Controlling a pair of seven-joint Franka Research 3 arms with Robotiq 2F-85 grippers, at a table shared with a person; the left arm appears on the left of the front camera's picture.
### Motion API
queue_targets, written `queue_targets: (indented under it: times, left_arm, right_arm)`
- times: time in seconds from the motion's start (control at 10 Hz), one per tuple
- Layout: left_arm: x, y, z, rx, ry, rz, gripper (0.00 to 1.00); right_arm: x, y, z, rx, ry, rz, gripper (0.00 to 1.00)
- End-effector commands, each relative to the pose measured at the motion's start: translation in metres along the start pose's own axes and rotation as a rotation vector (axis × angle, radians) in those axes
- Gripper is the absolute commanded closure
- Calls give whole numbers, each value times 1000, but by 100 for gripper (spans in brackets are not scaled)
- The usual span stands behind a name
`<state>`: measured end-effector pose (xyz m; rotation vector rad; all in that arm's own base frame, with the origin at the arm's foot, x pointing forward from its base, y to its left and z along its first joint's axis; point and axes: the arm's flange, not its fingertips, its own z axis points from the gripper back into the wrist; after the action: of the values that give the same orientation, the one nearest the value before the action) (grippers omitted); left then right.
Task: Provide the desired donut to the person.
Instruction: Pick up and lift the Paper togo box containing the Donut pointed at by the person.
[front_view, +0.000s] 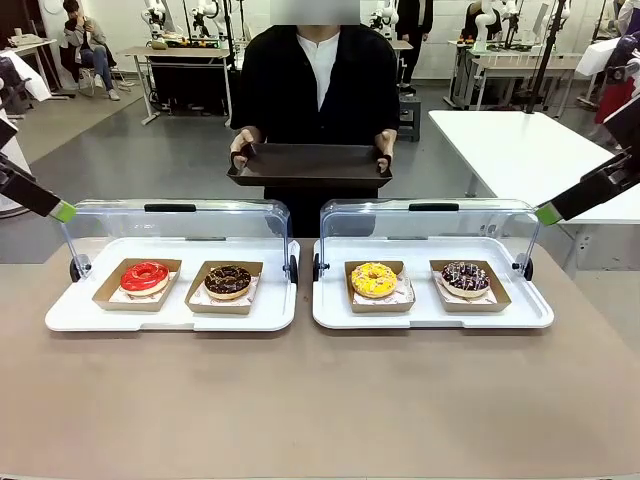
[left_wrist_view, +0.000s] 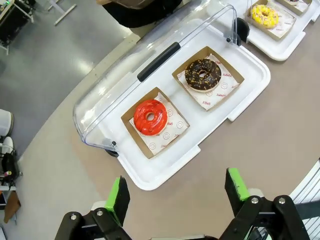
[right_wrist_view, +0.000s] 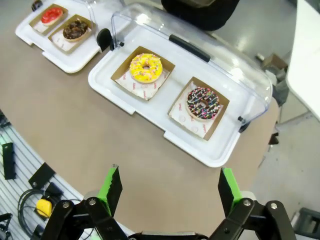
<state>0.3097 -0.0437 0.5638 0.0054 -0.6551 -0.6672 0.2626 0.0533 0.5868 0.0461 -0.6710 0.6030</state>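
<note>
A red glazed donut (front_view: 145, 276) (left_wrist_view: 150, 116) and a chocolate donut (front_view: 228, 281) (left_wrist_view: 202, 74) lie in card trays on the left white tray (front_view: 170, 315). On the right white tray (front_view: 430, 318) lie a yellow donut (front_view: 374, 279) (right_wrist_view: 146, 67) and a dark sprinkled donut (front_view: 465, 278) (right_wrist_view: 203, 103). The person (front_view: 318, 80) stands at the far side holding a dark serving tray (front_view: 309, 165) in both hands. My left gripper (left_wrist_view: 177, 189) (front_view: 55, 208) hangs open high above the table's left end. My right gripper (right_wrist_view: 169, 184) (front_view: 550, 212) hangs open above the right end. Both hold nothing.
Each white tray has a clear hinged lid (front_view: 180, 225) (front_view: 430, 222) standing open along its far side. The brown table (front_view: 320, 400) is bare between me and the trays. A white table (front_view: 530, 150) stands at the back right.
</note>
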Motion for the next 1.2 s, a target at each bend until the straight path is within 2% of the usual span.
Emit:
queue_targets:
  times: [0.0, 0.2, 0.3, 0.5, 0.7, 0.9, 1.1]
  left_arm:
    - [2, 1, -11, -16, 2, 5, 0]
    - [0, 0, -5, -6, 9, -1, 0]
    - [8, 14, 6, -98, -10, 1, 0]
    - [27, 42, 24, -269, -52, -63, 0]
    - [39, 71, 41, -446, -147, -110, 0]
    - [33, 102, 42, -566, -237, -138, 0]
    - [12, 133, 21, -627, -312, -127, 0]
  right_arm:
    - [8, -2, -15, -2, -3, 2, 0]
    - [2, -1, -5, -1, 3, -1, 0]
    - [10, -16, 4, 173, -40, 20, 0]
    - [22, -50, 18, 415, -142, 58, 0]
    - [30, -87, 34, 644, -305, 111, 0]
    - [29, -120, 34, 731, -404, 112, 0]
    - [20, -144, 19, 779, -455, 118, 0]
